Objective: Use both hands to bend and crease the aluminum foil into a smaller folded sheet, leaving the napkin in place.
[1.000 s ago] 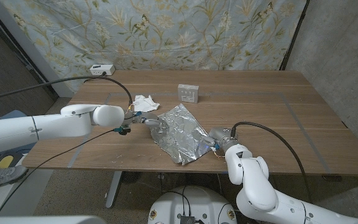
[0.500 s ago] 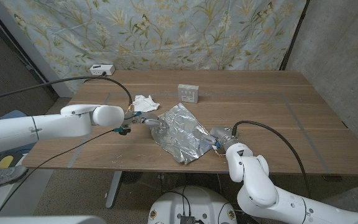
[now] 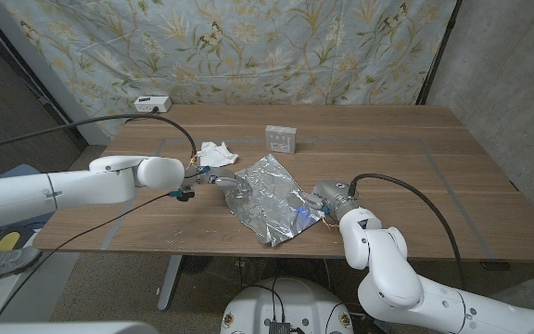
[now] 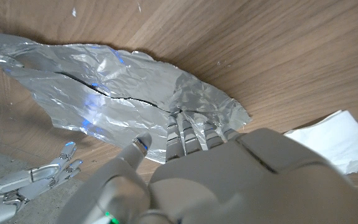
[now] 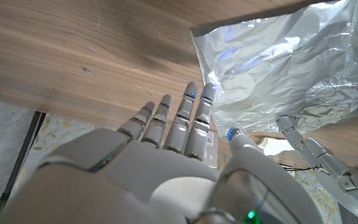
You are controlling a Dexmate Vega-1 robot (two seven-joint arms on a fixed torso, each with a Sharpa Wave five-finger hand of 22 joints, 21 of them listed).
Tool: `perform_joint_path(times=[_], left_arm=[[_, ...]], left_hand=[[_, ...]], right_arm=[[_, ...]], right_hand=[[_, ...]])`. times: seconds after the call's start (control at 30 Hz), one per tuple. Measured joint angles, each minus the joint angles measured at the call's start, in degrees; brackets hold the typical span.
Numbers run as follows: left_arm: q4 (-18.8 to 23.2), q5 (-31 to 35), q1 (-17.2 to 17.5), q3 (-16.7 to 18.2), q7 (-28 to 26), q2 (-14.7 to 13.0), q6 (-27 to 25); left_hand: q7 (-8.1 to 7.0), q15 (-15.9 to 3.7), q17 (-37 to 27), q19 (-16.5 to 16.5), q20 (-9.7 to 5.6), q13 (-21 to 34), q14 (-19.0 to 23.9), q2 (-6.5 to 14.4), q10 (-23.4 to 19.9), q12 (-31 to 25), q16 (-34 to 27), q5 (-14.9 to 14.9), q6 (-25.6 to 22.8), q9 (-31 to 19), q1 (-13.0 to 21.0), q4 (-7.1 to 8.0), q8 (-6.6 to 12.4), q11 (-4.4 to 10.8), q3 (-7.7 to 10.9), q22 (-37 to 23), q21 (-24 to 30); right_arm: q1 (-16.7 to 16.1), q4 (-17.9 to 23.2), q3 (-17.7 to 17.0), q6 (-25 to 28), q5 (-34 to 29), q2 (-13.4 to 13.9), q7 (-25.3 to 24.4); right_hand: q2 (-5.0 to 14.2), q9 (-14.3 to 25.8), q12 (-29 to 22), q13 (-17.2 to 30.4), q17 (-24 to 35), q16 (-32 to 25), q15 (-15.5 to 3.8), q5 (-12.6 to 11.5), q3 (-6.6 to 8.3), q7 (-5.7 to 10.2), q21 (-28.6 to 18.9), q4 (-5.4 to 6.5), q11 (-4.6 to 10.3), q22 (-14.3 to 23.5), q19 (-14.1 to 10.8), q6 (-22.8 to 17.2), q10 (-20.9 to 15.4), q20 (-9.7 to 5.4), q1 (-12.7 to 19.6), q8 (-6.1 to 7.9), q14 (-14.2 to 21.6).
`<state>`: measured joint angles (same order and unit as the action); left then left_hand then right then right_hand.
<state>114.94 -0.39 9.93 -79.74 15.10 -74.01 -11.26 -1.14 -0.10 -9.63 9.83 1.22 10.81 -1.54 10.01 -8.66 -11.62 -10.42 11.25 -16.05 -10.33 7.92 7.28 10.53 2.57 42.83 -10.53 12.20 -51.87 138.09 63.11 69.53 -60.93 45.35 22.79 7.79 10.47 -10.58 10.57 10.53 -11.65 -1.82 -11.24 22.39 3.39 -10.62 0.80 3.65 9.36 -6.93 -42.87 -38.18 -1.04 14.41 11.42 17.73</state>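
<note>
With the left hand (image 3: 222, 182) pressing the aluminum foil (image 3: 272, 197) mid-table beside the napkin (image 3: 216, 152), the open-fingered right hand (image 3: 315, 206) needed to slide under the right edge before lifting.

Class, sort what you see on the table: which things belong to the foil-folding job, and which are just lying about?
Belong to the job:
aluminum foil
left hand, touching the foil
right hand, at the foil's edge

Just lying about:
napkin, to be left in place
small white box
white device at the table's far corner
</note>
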Motion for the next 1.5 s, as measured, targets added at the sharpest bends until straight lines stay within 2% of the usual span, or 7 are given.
perform_joint_path(times=[0.7, 1.03, 1.5], left_arm=[[-1.43, -0.26, 0.09, 0.14, -0.58, 0.50, 1.29], [-2.00, -0.60, 0.06, 0.33, -0.72, 1.44, 0.98], [-3.22, -1.08, -0.21, 0.56, -0.57, 3.22, 0.03]], left_hand=[[0.00, 0.00, 0.00, 0.00, 0.00, 0.00, 0.00, 0.00, -0.03, 0.08, 0.00, 0.00, 0.00, 0.00, 0.00, 0.00, 0.00, -0.02, 0.00, 0.00, 0.00], [0.01, 0.00, 0.00, 0.00, 0.00, 0.01, 0.00, 0.00, -0.03, -0.06, 0.00, 0.00, -0.01, 0.01, 0.00, -0.16, 0.01, -0.02, -0.17, 0.00, 0.00], [0.01, 0.00, 0.00, 0.00, 0.00, -0.02, 0.00, 0.00, -0.02, -0.06, 0.00, 0.00, -0.01, 0.01, 0.00, -0.16, 0.01, -0.01, -0.17, 0.00, 0.00]], right_arm=[[1.65, 1.27, -0.88, -0.50, 2.32, 0.18, -1.85], [2.90, 0.73, -1.98, -1.24, 4.60, 0.57, -3.42], [5.17, -0.99, -4.69, -4.75, 10.82, 1.45, -6.96]], right_hand=[[0.00, 0.07, 0.00, 0.00, -0.14, 0.00, 0.00, 0.00, 0.79, 0.00, 0.00, -0.79, 0.26, 0.00, 0.02, 0.00, 0.26, 0.02, 0.00, 0.00, 0.00], [0.00, 0.07, 0.00, 0.00, 0.02, 0.00, 0.00, 0.23, 0.78, 0.00, 0.00, -0.79, 0.26, 0.00, 0.02, 0.00, 0.26, 0.02, 0.00, 0.00, 0.00], [0.00, 0.06, 0.00, 0.00, 0.02, 0.00, 0.00, 0.22, 1.11, -0.01, 0.00, -0.80, 0.26, 0.00, 0.02, -0.01, 0.26, 0.02, 0.00, 0.01, 0.00]])
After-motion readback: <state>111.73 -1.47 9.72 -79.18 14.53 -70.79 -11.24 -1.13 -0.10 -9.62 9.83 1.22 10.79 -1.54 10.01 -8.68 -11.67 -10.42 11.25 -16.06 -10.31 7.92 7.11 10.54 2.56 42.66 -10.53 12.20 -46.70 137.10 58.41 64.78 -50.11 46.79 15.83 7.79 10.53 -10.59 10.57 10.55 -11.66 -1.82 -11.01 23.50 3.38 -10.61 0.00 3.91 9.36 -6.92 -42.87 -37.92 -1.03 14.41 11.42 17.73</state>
